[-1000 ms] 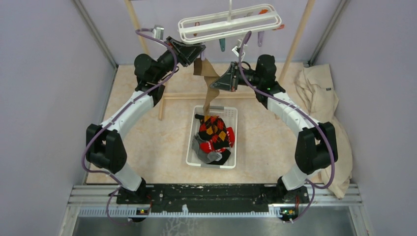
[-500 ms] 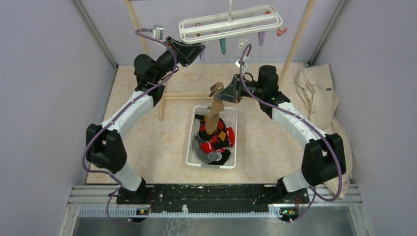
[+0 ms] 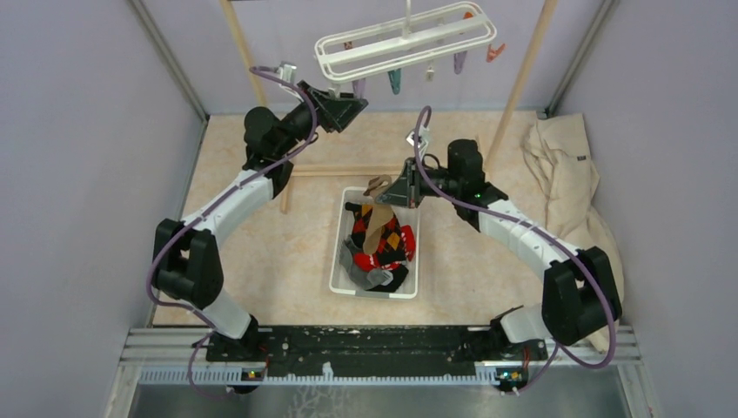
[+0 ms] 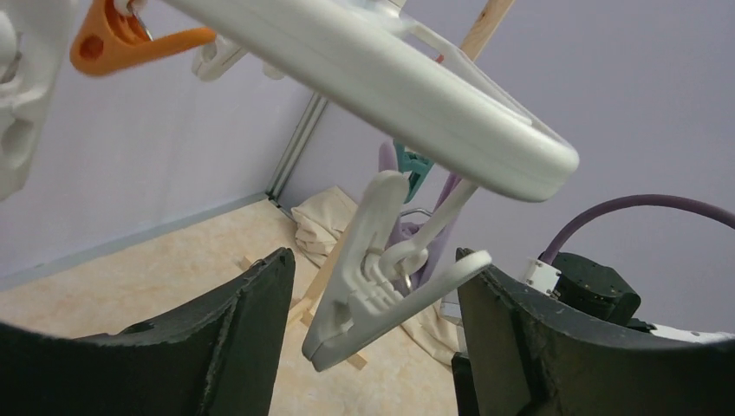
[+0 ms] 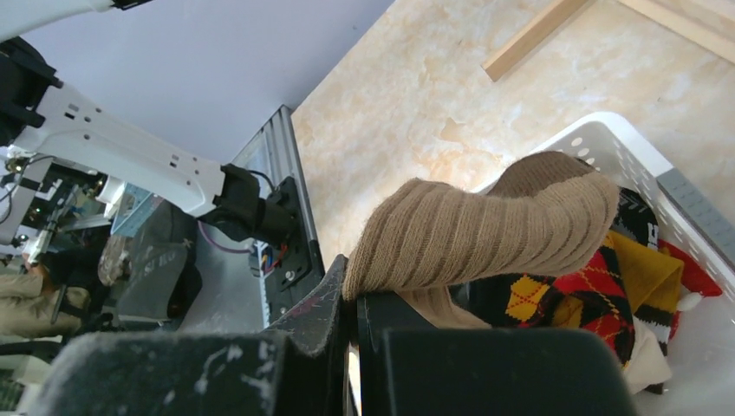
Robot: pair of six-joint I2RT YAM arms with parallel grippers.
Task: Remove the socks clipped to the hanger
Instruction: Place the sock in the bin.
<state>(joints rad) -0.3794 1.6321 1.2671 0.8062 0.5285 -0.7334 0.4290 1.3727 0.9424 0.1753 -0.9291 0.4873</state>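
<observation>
Right gripper (image 3: 396,193) – jaws fully closed on the ribbed cuff of a tan sock (image 3: 376,218). It hangs over the far end of the white basket (image 3: 333,270). The sock droops from the fingers, and its lower end lies on the other socks (image 3: 379,248) heaped in the basket: red argyle, grey and black.

Left gripper (image 4: 373,269) – raised just under the near corner of the hanger (image 3: 405,43). Its jaws are wide apart and grip nothing. A white clip (image 4: 360,303) dangles in the gap between the fingers, and no cloth shows in it.

Hanger: the purple, teal, white and orange clips visible from above and from the left wrist all look bare. No sock shows on the frame in either view, though the far side is partly hidden.

Step in hand, as judged: the drop-off. The sock is off its clip and above the basket but not released.

Next move calls for the right jaws to open while over the basket, so the cuff falls inside the rim and does not catch on it. The left arm needs to back away without snagging the clip.
</observation>
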